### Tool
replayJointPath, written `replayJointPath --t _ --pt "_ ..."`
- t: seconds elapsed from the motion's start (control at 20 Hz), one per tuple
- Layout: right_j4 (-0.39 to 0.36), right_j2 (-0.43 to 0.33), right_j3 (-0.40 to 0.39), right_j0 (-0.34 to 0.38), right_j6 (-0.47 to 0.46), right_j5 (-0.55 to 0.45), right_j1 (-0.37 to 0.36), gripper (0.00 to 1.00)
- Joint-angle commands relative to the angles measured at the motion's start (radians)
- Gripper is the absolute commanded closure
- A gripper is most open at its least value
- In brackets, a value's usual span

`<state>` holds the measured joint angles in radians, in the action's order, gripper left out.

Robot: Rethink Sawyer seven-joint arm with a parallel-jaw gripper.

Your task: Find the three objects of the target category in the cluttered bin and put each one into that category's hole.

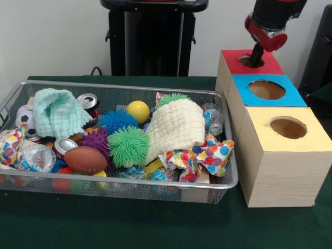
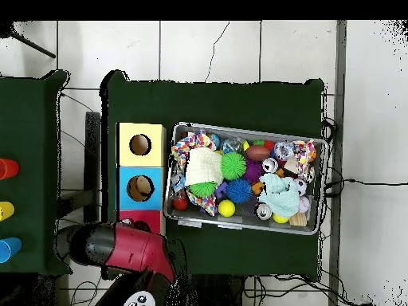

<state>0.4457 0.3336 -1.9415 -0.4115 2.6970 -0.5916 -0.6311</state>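
My gripper point(image 1: 255, 58) reaches down into the round hole of the red-topped box point(image 1: 270, 63); its tip is hidden inside, so I cannot see what it holds. In the overhead view the red arm point(image 2: 127, 247) covers most of that box point(image 2: 127, 217). The wire bin point(image 1: 124, 187) holds a jumble: drink cans point(image 1: 87, 101) point(image 1: 213, 123), a yellow ball point(image 1: 138, 111), a green spiky ball point(image 1: 128, 146), a brown football point(image 1: 85, 160), a mint cloth point(image 1: 59, 111), a pale yellow cloth point(image 1: 176, 127) and a polka-dot cloth point(image 1: 199, 155).
Beside the red box stand a blue-topped box point(image 1: 267, 90) and a yellow-topped box point(image 1: 288, 129), each with a round hole. In the overhead view the blue box's brownish inside shows through its hole point(image 2: 140, 187). A second dark table with coloured cups point(image 2: 6, 169) stands apart.
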Motion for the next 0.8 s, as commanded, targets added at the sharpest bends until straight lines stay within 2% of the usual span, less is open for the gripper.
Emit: replayJointPath --t 0.05,0.3,0.8 --pt "-0.131 0.111 0.127 0.021 0.055 -0.151 -0.066 1.00" --pt "-0.182 0.114 0.164 0.044 0.046 -0.186 -0.076 1.00" --pt "-0.232 0.086 0.207 0.099 0.014 -0.220 -0.091 1.00"
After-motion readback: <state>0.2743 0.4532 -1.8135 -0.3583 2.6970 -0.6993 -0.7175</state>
